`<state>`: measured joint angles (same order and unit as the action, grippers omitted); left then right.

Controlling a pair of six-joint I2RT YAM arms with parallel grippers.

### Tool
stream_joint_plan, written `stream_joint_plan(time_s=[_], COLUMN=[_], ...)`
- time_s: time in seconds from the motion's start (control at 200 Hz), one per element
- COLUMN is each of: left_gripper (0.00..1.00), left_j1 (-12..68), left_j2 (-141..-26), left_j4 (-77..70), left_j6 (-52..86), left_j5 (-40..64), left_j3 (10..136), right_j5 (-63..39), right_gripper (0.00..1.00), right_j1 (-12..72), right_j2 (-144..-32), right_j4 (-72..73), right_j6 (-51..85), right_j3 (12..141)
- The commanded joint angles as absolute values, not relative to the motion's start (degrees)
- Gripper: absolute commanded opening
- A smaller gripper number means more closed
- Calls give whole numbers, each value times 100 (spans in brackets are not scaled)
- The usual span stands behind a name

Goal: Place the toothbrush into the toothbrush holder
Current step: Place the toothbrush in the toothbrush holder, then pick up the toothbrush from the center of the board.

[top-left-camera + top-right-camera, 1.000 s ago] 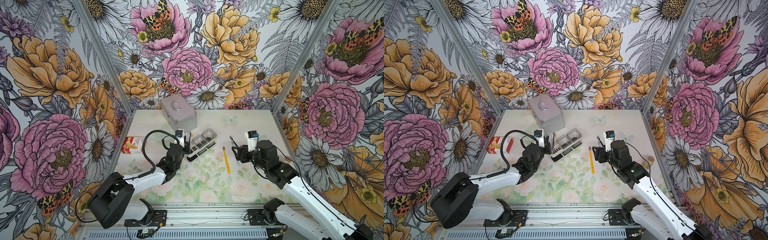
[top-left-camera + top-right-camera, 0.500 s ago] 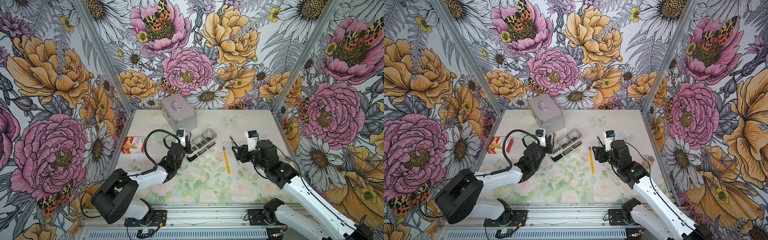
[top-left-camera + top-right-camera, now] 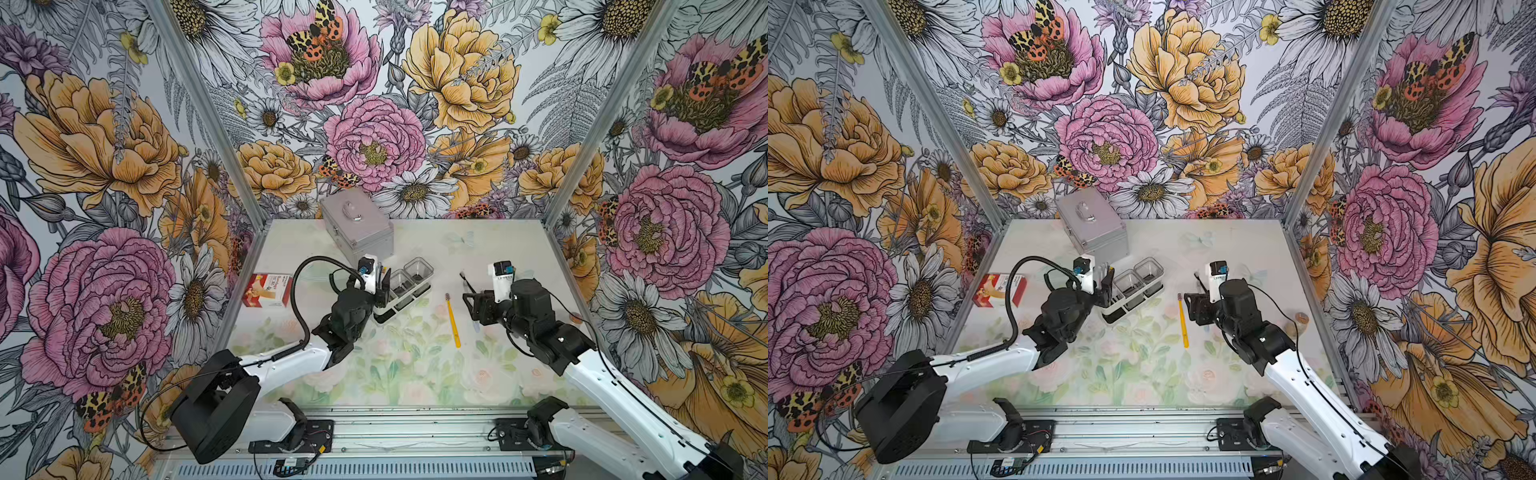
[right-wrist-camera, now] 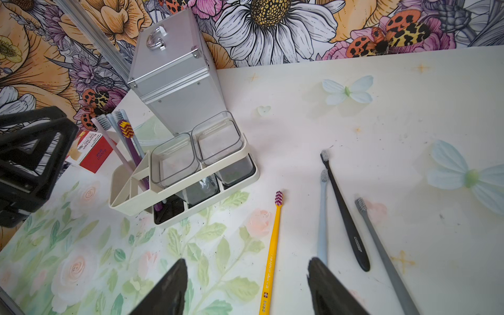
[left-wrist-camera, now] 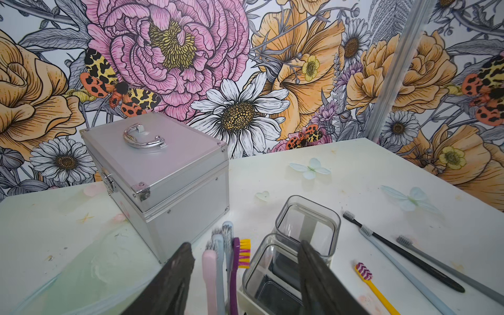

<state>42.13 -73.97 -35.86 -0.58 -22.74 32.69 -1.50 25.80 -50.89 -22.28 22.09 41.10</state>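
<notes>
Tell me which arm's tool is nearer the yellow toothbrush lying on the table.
Right. The right tool sits open just beside the yellow plastic toothbrush. The left tool is farther off, open at the long white toothbrush holder with clear cups.

My left hand [image 3: 385,284] at the toothbrush holder [image 3: 411,286].
A yellow toothbrush [image 3: 452,320] lies on the counter [image 3: 478,249], beside my right hand [image 3: 473,305].

Both top views sit high at 6 o'clock, looking down toward 12 over the whole table [image 3: 415,374], framing nearly identical. Left wrist cam rides close behind the left end effector [image 5: 245,245], facing the silver case [image 5: 163,169]. Right wrist cam's low too; both wrist views share the toothbrush holder [image 4: 131,203] and silver case.
</notes>
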Motion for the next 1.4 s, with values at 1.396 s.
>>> stream_joint_plan(time_s=[1.396], left_gripper=[70], left_j1=[4922], left_j2=[-7500], left_j4=[-1265], left_j6=[1362], left_j5=[-222], left_j3=[4866], right_j5=[218], right_gripper=[47], right_j1=[404], right_j2=[-9759], right_j4=[-4090], right_j6=[1988], right_j3=[6030])
